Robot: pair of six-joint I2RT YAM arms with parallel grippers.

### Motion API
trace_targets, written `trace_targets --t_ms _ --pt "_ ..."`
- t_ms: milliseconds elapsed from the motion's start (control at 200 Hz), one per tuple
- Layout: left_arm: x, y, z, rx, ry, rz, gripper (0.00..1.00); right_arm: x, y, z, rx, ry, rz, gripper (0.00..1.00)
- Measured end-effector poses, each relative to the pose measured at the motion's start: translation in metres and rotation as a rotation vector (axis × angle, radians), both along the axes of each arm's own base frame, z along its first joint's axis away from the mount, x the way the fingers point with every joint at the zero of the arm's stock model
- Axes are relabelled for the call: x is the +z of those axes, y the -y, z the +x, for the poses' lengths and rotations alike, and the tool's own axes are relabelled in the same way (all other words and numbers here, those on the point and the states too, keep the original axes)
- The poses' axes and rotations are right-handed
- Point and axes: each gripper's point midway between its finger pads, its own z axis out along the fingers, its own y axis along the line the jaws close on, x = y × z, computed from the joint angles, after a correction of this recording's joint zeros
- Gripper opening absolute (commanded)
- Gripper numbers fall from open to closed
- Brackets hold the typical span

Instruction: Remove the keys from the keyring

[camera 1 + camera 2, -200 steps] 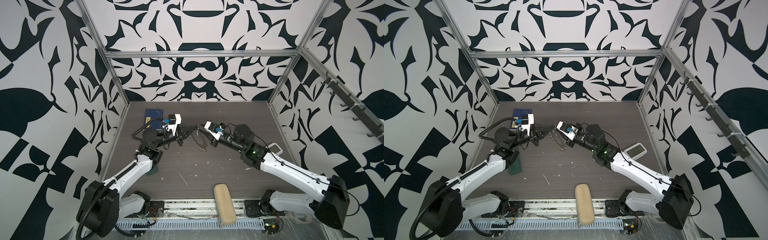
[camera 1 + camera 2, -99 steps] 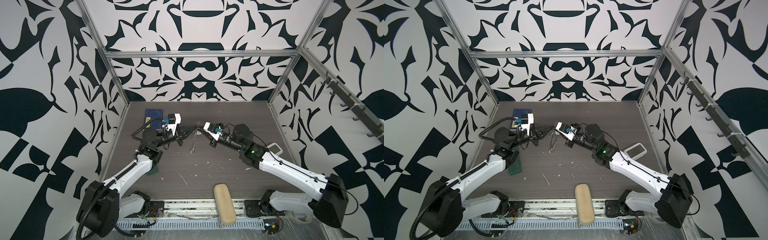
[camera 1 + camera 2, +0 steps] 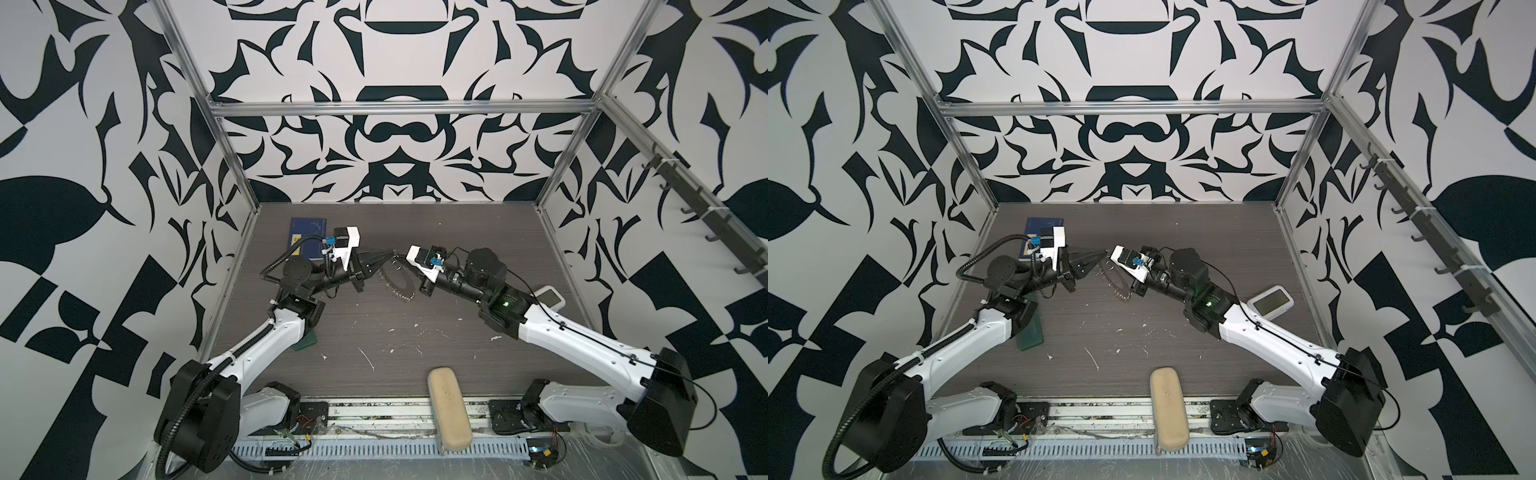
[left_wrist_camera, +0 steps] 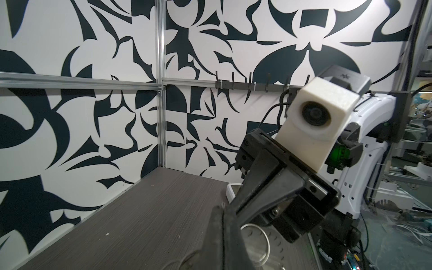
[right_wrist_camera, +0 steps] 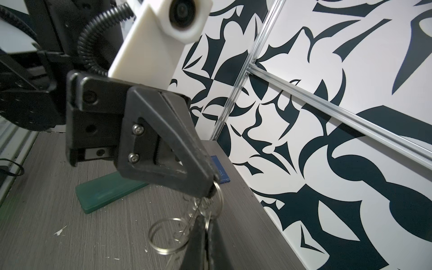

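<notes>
Wedges of matte black plastic taper to narrow tips on both arms. The left end effector [image 5: 211, 187] is pressed together on the thin silver wire of the keyring [image 5: 198, 209]. The right end effector [image 5: 203, 224] is likewise clamped on that bunch of round loops. The keyring hangs between them above the middle of the dark, wood-grained counter [image 3: 415, 332], with small metal pieces dangling from it. A flat green slab [image 5: 109, 189] lies near the counter's left edge.
</notes>
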Motion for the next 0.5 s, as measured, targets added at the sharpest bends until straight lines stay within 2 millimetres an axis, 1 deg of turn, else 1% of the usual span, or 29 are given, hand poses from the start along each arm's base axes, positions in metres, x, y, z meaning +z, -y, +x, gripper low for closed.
trace_targets --t_ms 200,300,385,500 --pt "0.001 -0.006 -0.009 -0.079 0.089 -0.008 0.0 0.007 0.0 -0.009 0.032 0.046 -0.007 0.0" --pt "0.003 -0.006 -0.017 -0.102 0.179 0.003 0.0 0.011 0.0 -0.016 0.055 0.077 -0.013 0.0" --pt "0.001 -0.005 -0.016 -0.11 0.248 0.021 0.0 0.013 0.002 -0.018 0.054 0.105 -0.022 0.0" --pt "-0.003 -0.002 -0.015 -0.121 0.326 0.042 0.0 0.01 0.005 -0.017 0.044 0.133 -0.047 0.0"
